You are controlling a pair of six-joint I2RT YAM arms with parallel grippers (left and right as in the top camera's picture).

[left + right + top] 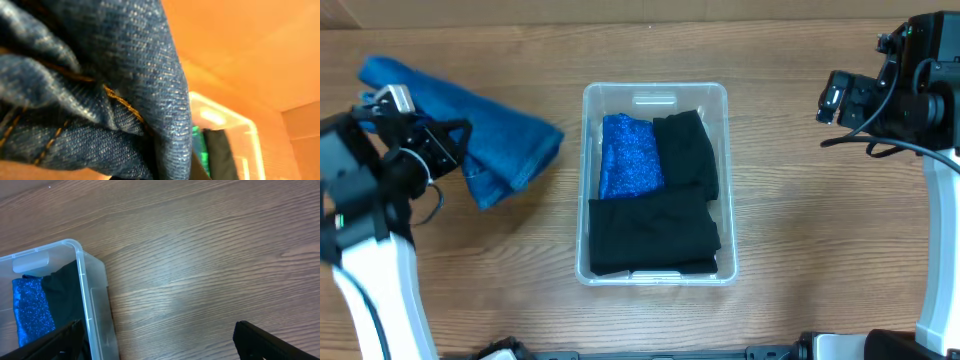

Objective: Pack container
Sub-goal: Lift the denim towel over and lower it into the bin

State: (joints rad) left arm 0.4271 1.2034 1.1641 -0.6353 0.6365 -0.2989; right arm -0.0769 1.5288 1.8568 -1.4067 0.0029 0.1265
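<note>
One arm is plainly nearer the work: the left gripper [448, 140] sits pressed against the near edge of the folded denim [505, 135]. Its wrist camera shows blue weave and orange stitching on the left, the table and part of the container on the right, so I cannot tell whether the jaws are clamped on the cloth. From there the container [590, 160] lies to the robot's right, just beside the denim's far corner but not touching it. Its long axis runs straight away from the robot, across the line of travel. A glittery blue cloth [630, 155] and black cloths [655, 235] already cover most of its floor. The right gripper [832, 98] hangs well apart on the other side, jaws spread wide over bare table [800, 220] and holding nothing.
</note>
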